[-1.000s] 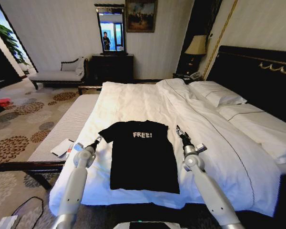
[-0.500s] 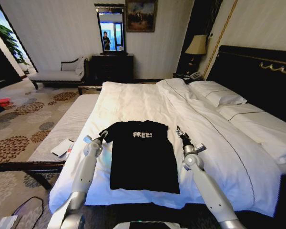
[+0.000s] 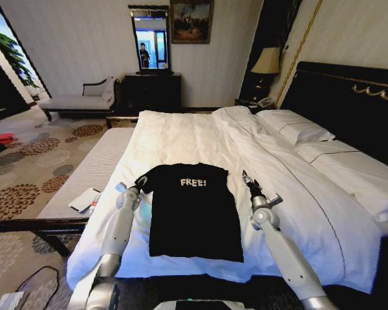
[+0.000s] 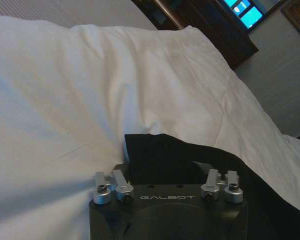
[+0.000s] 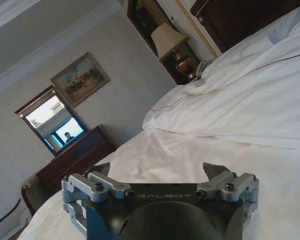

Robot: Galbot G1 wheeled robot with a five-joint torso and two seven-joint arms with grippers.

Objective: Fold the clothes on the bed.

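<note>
The black T-shirt (image 3: 193, 213) with white "FREE!" lettering lies flat, chest up, on the white duvet of the bed (image 3: 181, 139) near its foot. My left gripper (image 3: 141, 183) is down at the tip of the shirt's left sleeve. In the left wrist view that gripper (image 4: 167, 175) sits right over the black sleeve cloth (image 4: 190, 155), its fingers partly closed. My right gripper (image 3: 245, 176) hovers open just beside the right sleeve, apart from it. In the right wrist view the right gripper (image 5: 159, 170) holds nothing, with white bedding beyond it.
A pale striped bench (image 3: 84, 171) runs along the bed's left side with a white packet (image 3: 85, 199) on it. Pillows (image 3: 297, 129) and the dark headboard (image 3: 349, 103) are at the right. A dresser (image 3: 152, 90), a chaise (image 3: 77, 100) and a lamp (image 3: 266, 61) stand by the far wall.
My left gripper has moved forward and inward from beside the shirt onto the left sleeve tip. The right gripper has hardly shifted.
</note>
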